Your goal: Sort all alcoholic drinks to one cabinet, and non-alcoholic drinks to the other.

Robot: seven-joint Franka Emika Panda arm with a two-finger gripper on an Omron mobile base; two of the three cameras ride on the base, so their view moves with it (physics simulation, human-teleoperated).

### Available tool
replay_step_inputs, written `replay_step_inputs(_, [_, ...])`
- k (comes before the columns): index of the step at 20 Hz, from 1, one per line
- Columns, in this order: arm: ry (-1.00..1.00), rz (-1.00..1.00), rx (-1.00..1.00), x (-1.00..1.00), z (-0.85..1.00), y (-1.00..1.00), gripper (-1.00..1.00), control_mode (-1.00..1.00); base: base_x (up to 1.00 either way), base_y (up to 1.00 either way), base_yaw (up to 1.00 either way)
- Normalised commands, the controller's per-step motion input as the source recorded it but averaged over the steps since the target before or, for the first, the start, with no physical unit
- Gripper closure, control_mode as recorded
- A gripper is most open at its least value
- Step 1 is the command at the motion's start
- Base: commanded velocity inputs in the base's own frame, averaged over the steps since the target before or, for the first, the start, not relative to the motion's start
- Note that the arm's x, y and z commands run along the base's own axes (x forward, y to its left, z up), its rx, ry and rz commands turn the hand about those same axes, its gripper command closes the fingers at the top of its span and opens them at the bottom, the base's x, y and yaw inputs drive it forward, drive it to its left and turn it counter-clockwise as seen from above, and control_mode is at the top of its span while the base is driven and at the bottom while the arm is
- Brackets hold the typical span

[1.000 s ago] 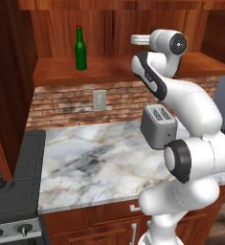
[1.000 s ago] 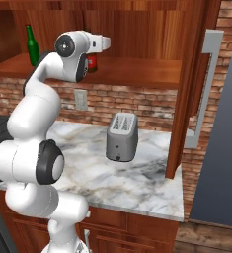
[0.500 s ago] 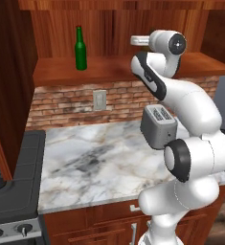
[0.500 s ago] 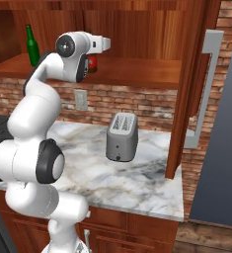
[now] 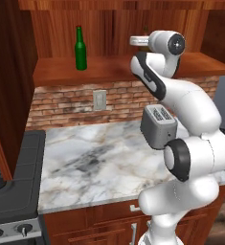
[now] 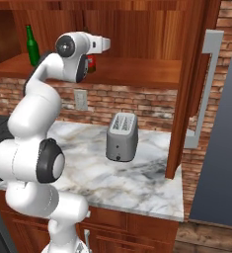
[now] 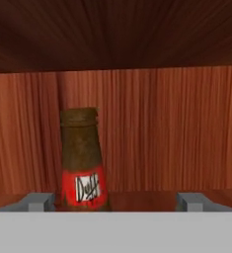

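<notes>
The brown bottle [image 7: 83, 160] with its red label stands upright on the wooden cabinet shelf [image 6: 137, 69], close to the back panel, and in the hand view it sits just inside the left finger tip [image 7: 38, 201], with open space between it and the right one. The gripper [image 7: 115, 201] is released: its two tips stand wide apart at either side of the bottle and neither one presses on the glass. From the right base view only a patch of the red label [image 6: 91, 63] shows past the robot's wrist, toward the middle of the shelf. The green bottle [image 5: 80, 49] stands upright on the same shelf, well apart from the brown one, near the shelf's left end by the cabinet's side wall; in the right base view it [image 6: 32, 46] rises at the far left behind the arm's upper link. Below the shelf runs a brick backsplash with a wall outlet [image 5: 100, 100]. On the marble counter [image 5: 95, 162] under it a grey toaster [image 6: 122, 137] sits toward the right end, near the open cabinet door [image 6: 189, 84]. A dark stove [image 5: 11, 191] adjoins the counter's left edge.
</notes>
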Motion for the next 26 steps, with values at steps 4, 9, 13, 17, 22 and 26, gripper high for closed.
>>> replay_step_inputs(4, [0.00,0.02,0.00,-0.34,0.00,0.00,-1.00,-1.00,0.00,0.00,0.00])
replay_step_inputs(9, [-0.02,0.04,0.00,-0.60,0.05,0.00,-1.00,-1.00,0.00,0.00,0.00])
replay_step_inputs(13, [-0.05,0.05,0.00,-0.81,0.16,0.00,-1.00,-1.00,0.00,0.00,0.00])
replay_step_inputs(17, [-0.04,0.05,0.00,-0.94,0.21,0.00,-1.00,-1.00,0.00,0.00,0.00])
replay_step_inputs(22, [0.01,0.01,0.00,-1.00,0.09,-0.01,-1.00,-1.00,0.00,0.00,0.00])
replay_step_inputs(26, [0.12,0.00,0.00,-1.00,0.00,-0.05,-1.00,-1.00,0.00,0.00,0.00])
